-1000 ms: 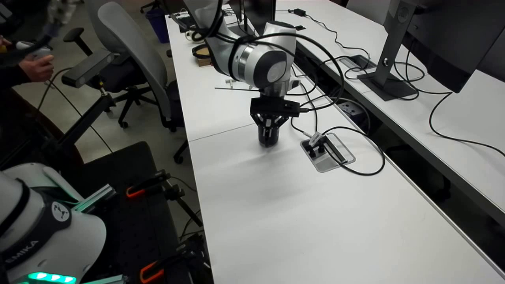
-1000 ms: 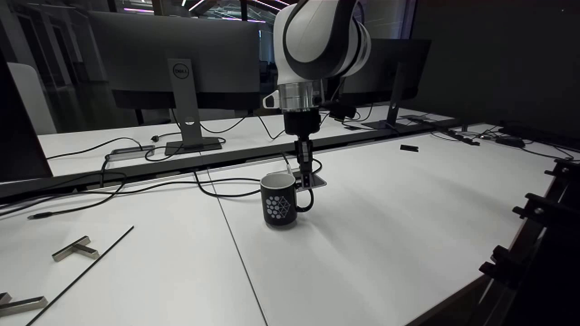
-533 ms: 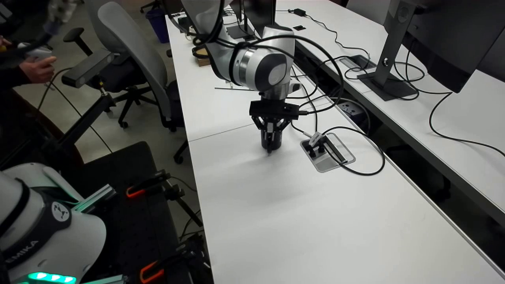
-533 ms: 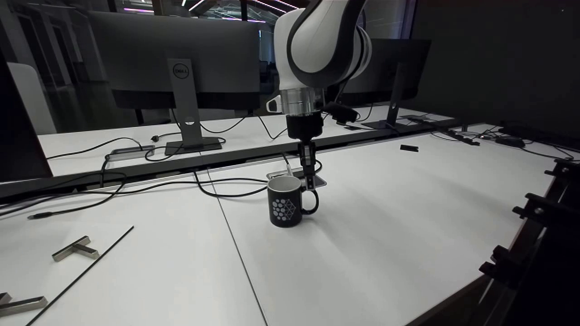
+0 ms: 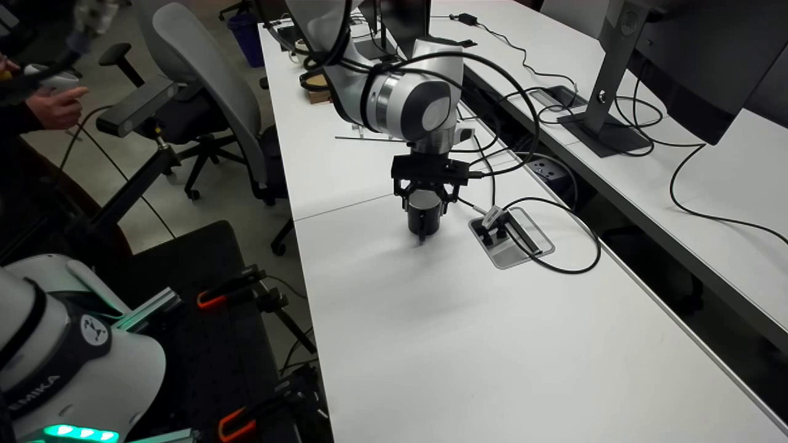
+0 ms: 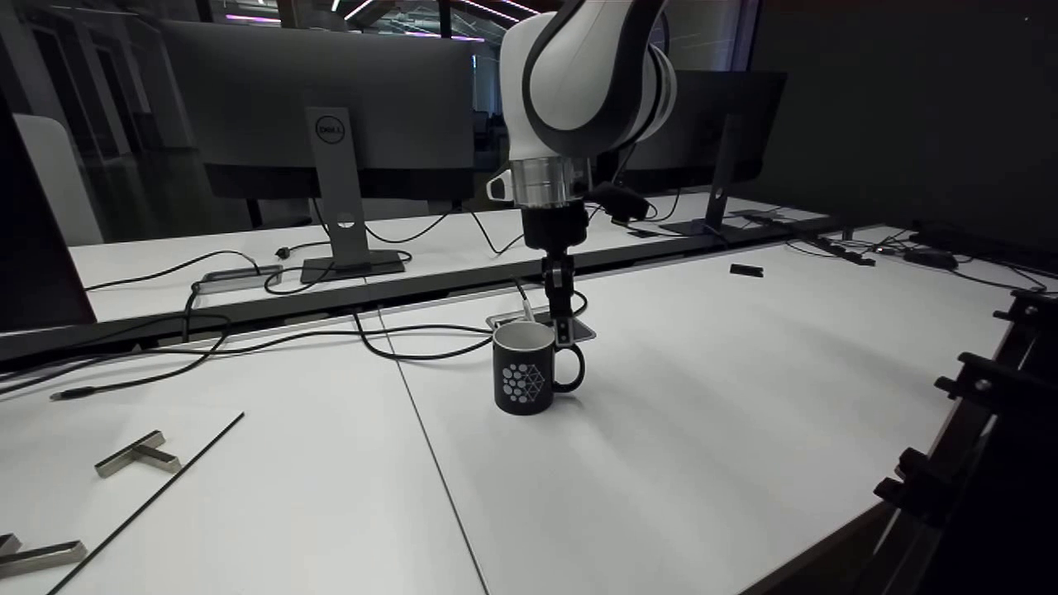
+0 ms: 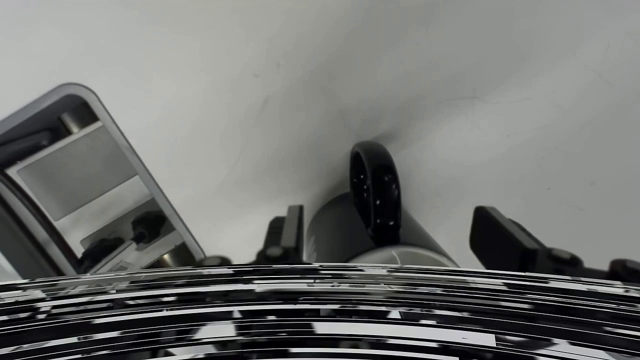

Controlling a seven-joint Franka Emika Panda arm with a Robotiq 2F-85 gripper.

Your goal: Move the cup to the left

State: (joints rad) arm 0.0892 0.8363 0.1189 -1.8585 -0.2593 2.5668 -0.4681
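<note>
Cup (image 6: 521, 376): upright on the table (image 6: 661, 479), long axis matching the downward jaws, between the fingertips (image 7: 492, 237) in the wrist view, its body offset from them, opposite the handle (image 7: 385, 195).
Jaws: spread wider than the cup, gripping nothing.
Fingertips: close together half a second earlier, now parted.

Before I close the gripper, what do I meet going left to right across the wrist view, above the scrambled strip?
Silver-framed desk socket panel, one finger, black mug, the other finger.
</note>
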